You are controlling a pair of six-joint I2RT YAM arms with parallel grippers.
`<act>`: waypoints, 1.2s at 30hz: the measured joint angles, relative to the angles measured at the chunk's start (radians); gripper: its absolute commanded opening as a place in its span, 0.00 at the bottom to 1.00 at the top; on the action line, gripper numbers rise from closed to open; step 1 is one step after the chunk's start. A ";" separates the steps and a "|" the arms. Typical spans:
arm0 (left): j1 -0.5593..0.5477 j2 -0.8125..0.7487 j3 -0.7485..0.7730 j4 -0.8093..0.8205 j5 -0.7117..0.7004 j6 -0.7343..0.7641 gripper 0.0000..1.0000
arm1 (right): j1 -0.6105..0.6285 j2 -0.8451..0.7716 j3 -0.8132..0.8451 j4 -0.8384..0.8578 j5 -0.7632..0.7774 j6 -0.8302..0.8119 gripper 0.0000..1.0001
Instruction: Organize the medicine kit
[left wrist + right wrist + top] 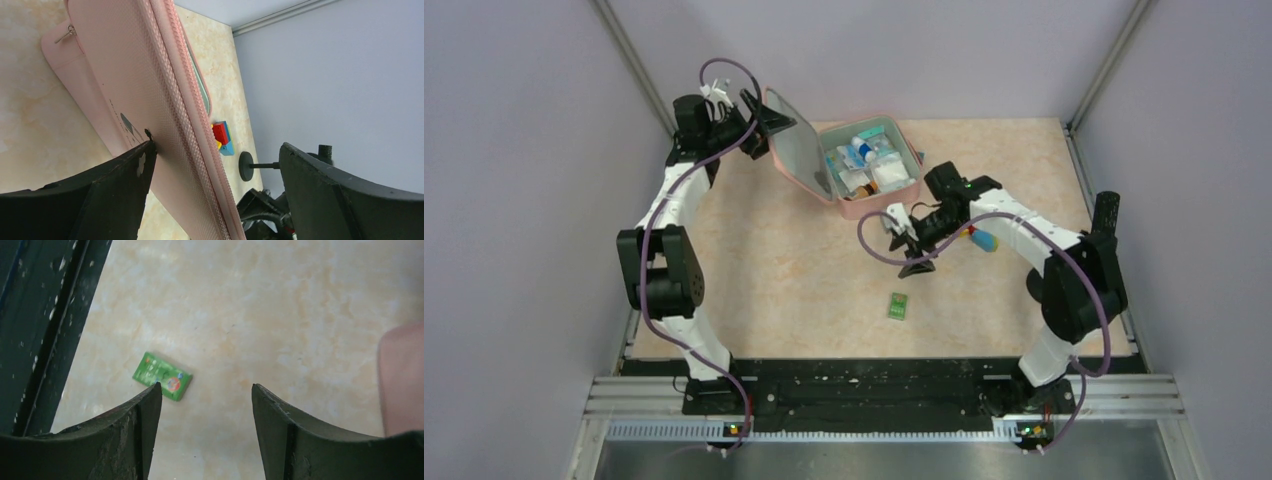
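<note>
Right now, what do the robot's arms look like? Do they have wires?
The left arm and right arm are white with chunky black joints. A purple cable loops along each. Their curved black fingers look scuffed with pale specks.

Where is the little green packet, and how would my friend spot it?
Start at the beige table with the open pink medicine kit at its far side. Come toward the near edge, past the right gripper, and the green packet lies flat by itself. It is a bright green rectangle with a round reddish mark, and nothing else loose on the table is that colour.
</note>
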 measured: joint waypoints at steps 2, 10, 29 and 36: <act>0.000 -0.006 -0.008 -0.002 0.000 0.003 0.96 | 0.010 0.031 0.002 -0.122 0.039 -0.181 0.64; 0.000 -0.022 -0.029 -0.002 0.001 0.006 0.95 | 0.099 0.157 0.007 -0.335 0.204 -0.591 0.66; 0.000 -0.028 -0.027 -0.071 -0.003 0.048 0.95 | 0.204 0.293 0.048 -0.281 0.336 -0.859 0.60; 0.001 -0.028 -0.015 -0.130 -0.019 0.095 0.95 | 0.215 0.304 0.052 -0.301 0.330 -0.897 0.50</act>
